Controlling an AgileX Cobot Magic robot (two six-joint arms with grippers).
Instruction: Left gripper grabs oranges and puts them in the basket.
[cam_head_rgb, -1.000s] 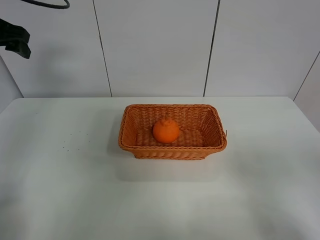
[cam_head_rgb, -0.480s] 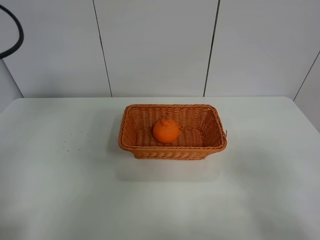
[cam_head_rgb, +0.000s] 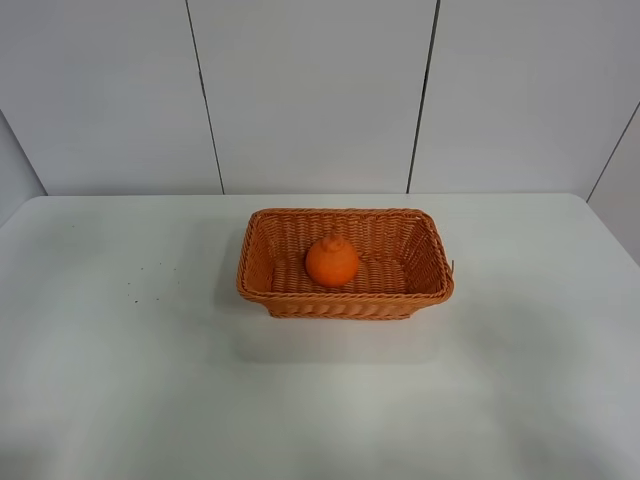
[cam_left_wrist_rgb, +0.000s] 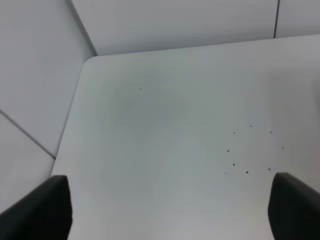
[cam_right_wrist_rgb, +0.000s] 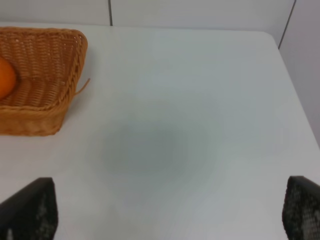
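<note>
The orange (cam_head_rgb: 332, 261) sits inside the wicker basket (cam_head_rgb: 430, 262) at the middle of the white table, knob upward. Part of the orange (cam_right_wrist_rgb: 5, 77) and the basket's end (cam_right_wrist_rgb: 50, 65) show in the right wrist view. My left gripper (cam_left_wrist_rgb: 170, 210) is open and empty above the table's left part, far from the basket; only its two dark fingertips (cam_left_wrist_rgb: 42, 210) show. My right gripper (cam_right_wrist_rgb: 170, 210) is open and empty above the table to the right of the basket. Neither arm shows in the exterior high view.
The white table (cam_head_rgb: 120, 380) stands against a grey panelled wall (cam_head_rgb: 310, 90). A few small dark specks (cam_left_wrist_rgb: 250, 150) lie on the table's left part. The table's left edge and far left corner (cam_left_wrist_rgb: 87, 60) show in the left wrist view.
The left arm and its cable, seen at the top left corner of the exterior high view earlier, have moved out of that view. The orange and basket have not moved.
</note>
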